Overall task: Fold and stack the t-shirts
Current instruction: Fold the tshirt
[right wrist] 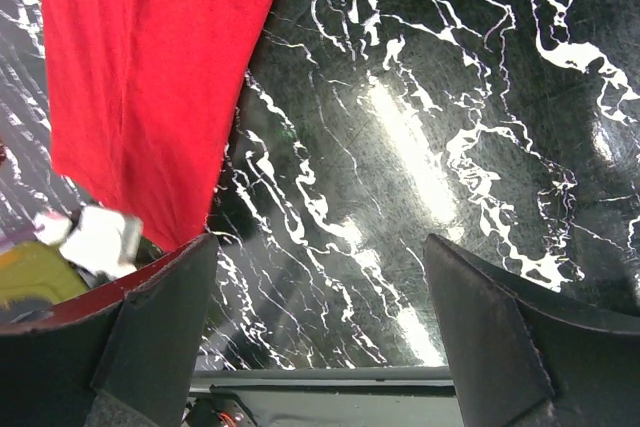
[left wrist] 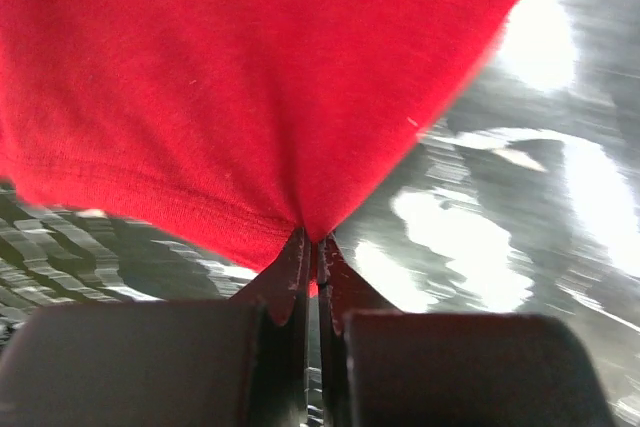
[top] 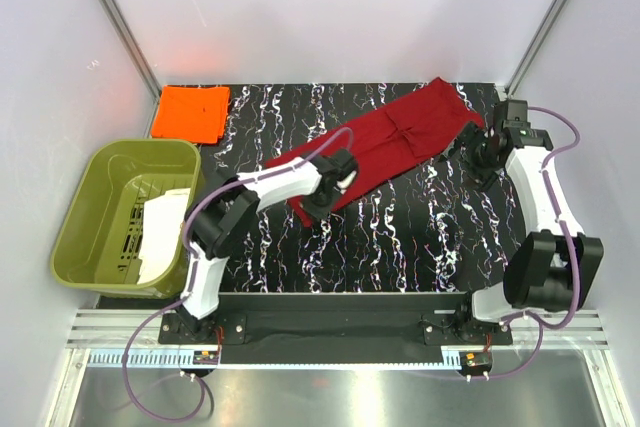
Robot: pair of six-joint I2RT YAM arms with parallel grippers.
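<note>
The dark crimson t-shirt point(top: 385, 142) lies stretched in a long diagonal strip across the black marbled table, from the middle to the back right. My left gripper point(top: 335, 179) is shut on its near-left hem; in the left wrist view the red cloth point(left wrist: 250, 87) bunches into the closed jaws of the left gripper point(left wrist: 314, 247). My right gripper point(top: 478, 155) is open and empty just right of the shirt's far end; its wrist view shows the right gripper point(right wrist: 320, 287) over bare table with the red cloth point(right wrist: 150, 77) at the left. The orange t-shirt point(top: 190, 113) lies folded at the back left corner.
An olive-green plastic tub point(top: 130, 215) holding white sheets stands off the table's left side. The black marbled tabletop point(top: 400, 237) runs to a front rail point(right wrist: 320, 379). White walls with metal posts close in the back and sides.
</note>
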